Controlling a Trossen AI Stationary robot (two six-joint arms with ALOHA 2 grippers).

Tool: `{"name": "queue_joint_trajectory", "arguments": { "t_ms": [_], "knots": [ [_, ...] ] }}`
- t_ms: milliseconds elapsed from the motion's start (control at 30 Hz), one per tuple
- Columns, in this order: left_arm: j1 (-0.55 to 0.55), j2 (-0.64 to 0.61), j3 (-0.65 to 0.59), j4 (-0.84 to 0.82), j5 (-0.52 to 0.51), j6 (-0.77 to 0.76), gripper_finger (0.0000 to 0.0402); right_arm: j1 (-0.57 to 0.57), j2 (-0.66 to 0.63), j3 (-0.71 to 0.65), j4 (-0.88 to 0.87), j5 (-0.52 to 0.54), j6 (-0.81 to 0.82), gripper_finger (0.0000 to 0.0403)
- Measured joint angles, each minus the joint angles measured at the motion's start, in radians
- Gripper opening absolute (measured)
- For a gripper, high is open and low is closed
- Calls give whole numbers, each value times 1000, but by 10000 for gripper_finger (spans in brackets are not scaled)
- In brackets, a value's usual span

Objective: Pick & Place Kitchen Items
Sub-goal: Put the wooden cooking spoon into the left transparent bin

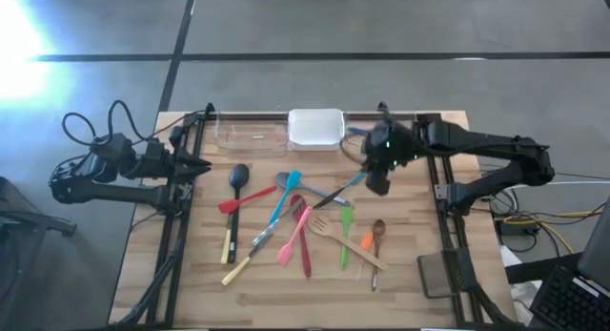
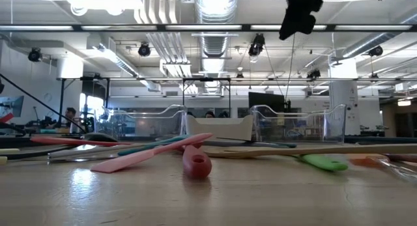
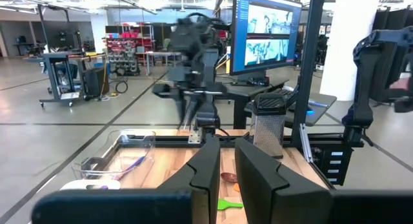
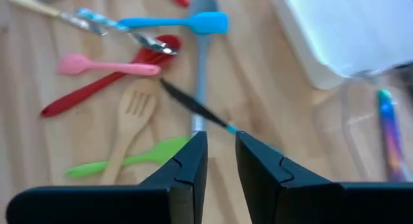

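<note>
Several slim utensils lie in a loose pile mid-table: a black ladle [image 1: 236, 178], a teal spatula [image 1: 284, 193], a pink spatula [image 1: 294, 237], a wooden fork-spatula [image 1: 334, 231] and a green spatula [image 1: 345, 236]. My right gripper [image 1: 378, 183] hangs high over the pile's far right side, behind it in the low view [image 2: 296, 30]. It is part open above a black utensil with a teal end [image 4: 193, 104]. My left gripper [image 1: 200, 167] waits, shut and empty, at the table's left edge. My right gripper holds nothing between its two fingers, which point down from above. The fingertips do not touch the black utensil. The utensil slants away below the fingers toward the pile [image 1: 338, 190]. It rests on the table.
A white rectangular tray [image 1: 316, 128] stands at the table's far edge between two clear plastic trays [image 1: 250, 135] [image 4: 381, 121]. The right one holds a shiny utensil [image 4: 387, 117]. A metal box grater stands at the near right. People show in the room behind.
</note>
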Motion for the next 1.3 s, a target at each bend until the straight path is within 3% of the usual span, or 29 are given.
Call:
{"name": "queue_joint_trajectory", "arguments": {
  "t_ms": [267, 700, 867, 1033, 1300],
  "knots": [
    [0, 0, 0, 0, 0, 0, 55, 181, 3, 0, -7, 58, 167, 85],
    [0, 0, 0, 1, 0, -5, 55, 347, 54, -43, 88, 155, 308, 88],
    [0, 3, 1, 139, 0, -101, 55, 384, 129, -58, 73, 216, 390, 101],
    [0, 2, 1, 175, 2, -102, 55, 406, 230, -58, 34, 203, 473, 124],
    [0, 2, 1, 175, 2, -102, 55, 434, 382, -58, 38, 86, 562, 168]
  ]
}}
